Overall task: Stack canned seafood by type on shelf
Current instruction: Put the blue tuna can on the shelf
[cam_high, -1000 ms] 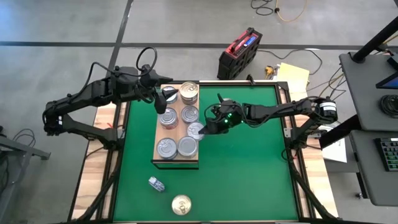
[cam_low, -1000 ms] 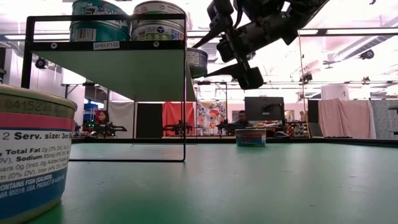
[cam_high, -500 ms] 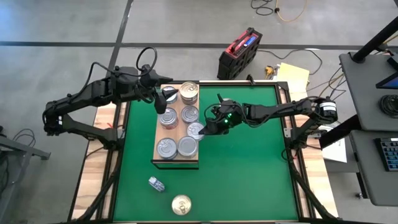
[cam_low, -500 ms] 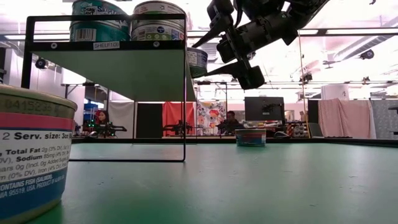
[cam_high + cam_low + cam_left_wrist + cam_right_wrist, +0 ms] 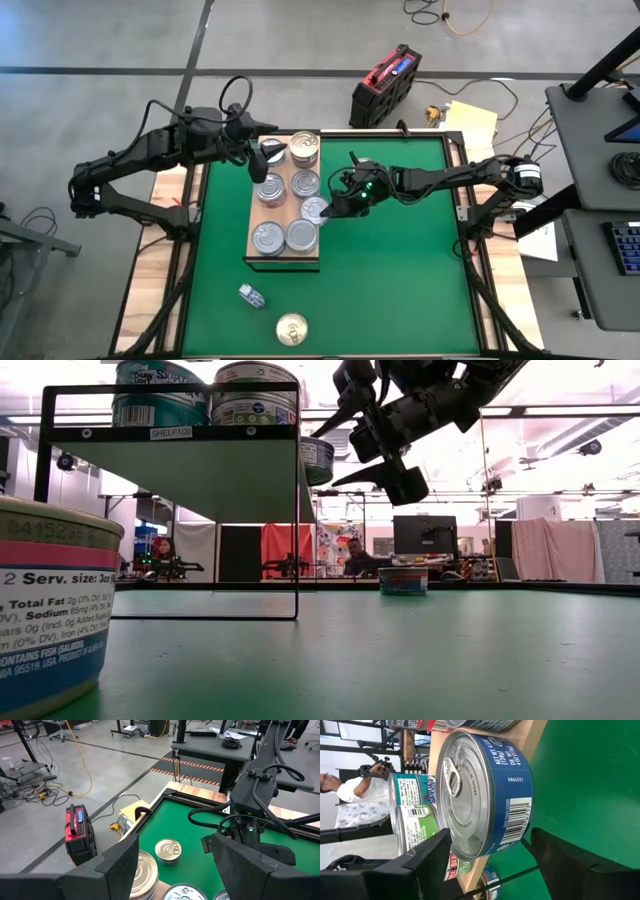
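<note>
The shelf (image 5: 283, 263) is a raised wooden board on the green mat, with several silver-lidded cans standing on it and a gold-lidded one (image 5: 304, 148) at its far end. My right gripper (image 5: 326, 207) (image 5: 491, 832) is part open around a blue-labelled can (image 5: 485, 785) (image 5: 318, 460) at the shelf's right edge. My left gripper (image 5: 268, 155) (image 5: 174, 842) hangs open above the shelf's far left corner, holding nothing. On the mat near the front edge a gold-lidded can (image 5: 291, 328) stands upright and another can (image 5: 252, 295) lies on its side. My right gripper spans the blue-labelled can top to bottom. One finger lies over the lid's near rim (image 5: 451, 845), the other under the base's near edge (image 5: 527, 822). The fingers come from the table's right, slanting slightly down. The can stands upright, partly on the shelf, its right part overhanging.
The right half of the green mat (image 5: 400, 270) is free room but for a can near its far edge. The shelf stands on a black frame (image 5: 297, 510). A red and black case (image 5: 385, 80) lies on the floor beyond the table. A person (image 5: 352, 555) sits in the room behind.
</note>
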Controlling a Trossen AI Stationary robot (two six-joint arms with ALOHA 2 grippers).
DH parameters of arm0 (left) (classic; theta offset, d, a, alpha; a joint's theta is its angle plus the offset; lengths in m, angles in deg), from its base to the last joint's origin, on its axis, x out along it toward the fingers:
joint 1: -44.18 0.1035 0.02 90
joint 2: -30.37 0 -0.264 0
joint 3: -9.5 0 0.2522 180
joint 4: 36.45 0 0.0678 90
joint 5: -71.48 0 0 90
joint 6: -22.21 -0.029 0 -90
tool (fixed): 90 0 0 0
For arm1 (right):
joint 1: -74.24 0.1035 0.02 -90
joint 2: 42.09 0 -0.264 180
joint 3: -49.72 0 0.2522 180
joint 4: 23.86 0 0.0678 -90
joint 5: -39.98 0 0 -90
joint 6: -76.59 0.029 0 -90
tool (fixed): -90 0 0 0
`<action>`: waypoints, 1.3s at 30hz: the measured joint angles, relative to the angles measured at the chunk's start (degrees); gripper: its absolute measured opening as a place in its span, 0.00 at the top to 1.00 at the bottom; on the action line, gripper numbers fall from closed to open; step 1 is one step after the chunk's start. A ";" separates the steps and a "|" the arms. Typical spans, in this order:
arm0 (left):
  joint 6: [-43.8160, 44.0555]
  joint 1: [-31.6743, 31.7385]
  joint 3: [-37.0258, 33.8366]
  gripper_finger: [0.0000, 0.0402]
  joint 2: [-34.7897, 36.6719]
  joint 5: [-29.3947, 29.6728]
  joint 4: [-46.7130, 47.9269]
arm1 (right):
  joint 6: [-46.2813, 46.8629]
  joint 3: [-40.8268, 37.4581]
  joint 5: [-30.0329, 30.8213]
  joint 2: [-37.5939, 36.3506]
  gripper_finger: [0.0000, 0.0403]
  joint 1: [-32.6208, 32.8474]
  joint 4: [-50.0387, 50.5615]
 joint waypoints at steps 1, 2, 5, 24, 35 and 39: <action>0.00 0.01 0.00 0.42 0.00 -0.01 0.00 | 0.00 0.00 -0.03 -0.01 0.34 0.00 0.03; 0.00 0.01 0.00 0.42 0.00 -0.01 0.00 | 0.00 0.00 -0.34 -0.02 0.35 0.00 0.03; 0.00 0.01 0.00 0.42 0.00 -0.01 0.00 | 0.00 0.00 -1.36 -0.02 0.35 -0.02 0.10; 0.02 0.00 0.00 0.42 0.00 -0.01 0.02 | -2.71 0.00 -2.56 -2.95 0.32 -1.20 8.39; 0.02 0.01 0.01 0.42 0.00 -0.01 0.01 | -8.15 0.00 0.97 -8.00 0.31 -1.99 15.13; 0.02 0.03 0.00 0.42 0.00 -0.01 -0.02 | -10.81 0.04 3.50 -6.36 0.34 -2.40 12.01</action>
